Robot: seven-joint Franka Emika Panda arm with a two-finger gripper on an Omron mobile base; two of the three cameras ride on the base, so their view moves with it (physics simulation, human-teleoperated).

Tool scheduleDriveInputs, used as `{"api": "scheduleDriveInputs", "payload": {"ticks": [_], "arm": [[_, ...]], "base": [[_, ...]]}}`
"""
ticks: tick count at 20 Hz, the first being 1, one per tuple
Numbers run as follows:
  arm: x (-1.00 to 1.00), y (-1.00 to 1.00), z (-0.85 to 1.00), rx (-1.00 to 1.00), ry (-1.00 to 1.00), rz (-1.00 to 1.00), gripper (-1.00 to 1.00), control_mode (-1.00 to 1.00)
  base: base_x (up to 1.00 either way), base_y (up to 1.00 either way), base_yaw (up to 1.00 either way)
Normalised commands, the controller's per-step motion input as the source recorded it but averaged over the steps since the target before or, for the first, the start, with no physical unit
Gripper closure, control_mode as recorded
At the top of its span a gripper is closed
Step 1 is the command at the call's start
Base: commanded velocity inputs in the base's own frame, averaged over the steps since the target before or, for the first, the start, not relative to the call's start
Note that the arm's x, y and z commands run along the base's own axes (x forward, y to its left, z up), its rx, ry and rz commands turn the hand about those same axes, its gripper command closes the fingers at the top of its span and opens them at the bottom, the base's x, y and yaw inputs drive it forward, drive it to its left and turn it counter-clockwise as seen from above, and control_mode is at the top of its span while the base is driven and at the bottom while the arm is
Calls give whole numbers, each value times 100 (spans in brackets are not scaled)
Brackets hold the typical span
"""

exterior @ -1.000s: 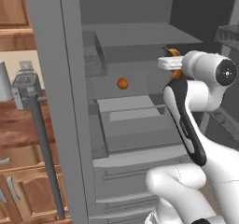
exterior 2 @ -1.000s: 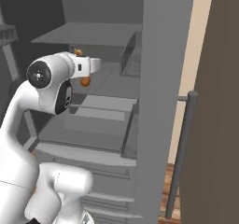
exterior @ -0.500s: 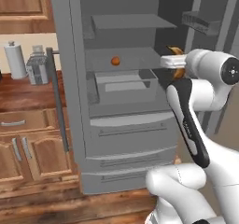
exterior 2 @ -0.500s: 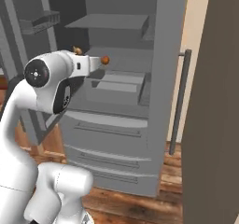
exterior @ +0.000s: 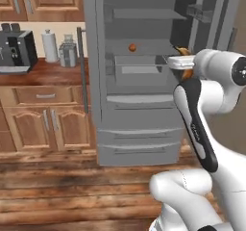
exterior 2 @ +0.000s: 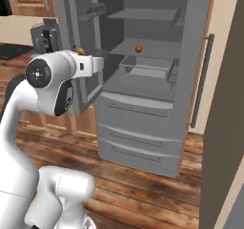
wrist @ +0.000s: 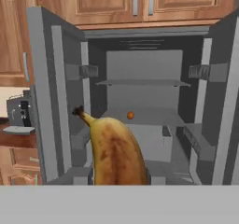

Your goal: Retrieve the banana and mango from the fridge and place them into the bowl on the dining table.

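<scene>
Now gripper (exterior: 181,61) is clamping shut on the banana (wrist: 115,154), holding it out in front of the open fridge (exterior: 139,109). Fingertips are sitting hidden under the fruit's lower end in the hand view; the banana is rising from between them at 6 o'clock. Its long axis is running from 6 toward 11 o'clock there, dark stem tip pointing up-left at the fridge's left door. In the left base view only yellow-brown ends are peeking at the hand's 12 and 6 o'clock. Mango (exterior: 132,47) is lying on the middle shelf inside, well apart from the gripper, at 3 o'clock of the banana tip in the hand view.
</scene>
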Motion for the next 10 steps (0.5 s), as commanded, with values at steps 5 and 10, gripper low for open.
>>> {"api": "scheduleDriveInputs", "payload": {"ticks": [5, 10], "arm": [[0, 0, 0, 0, 0, 0, 100, 100], [0, 0, 0, 0, 0, 0, 100, 100]], "base": [[-61, 4, 54], [-49, 0, 67]]}}
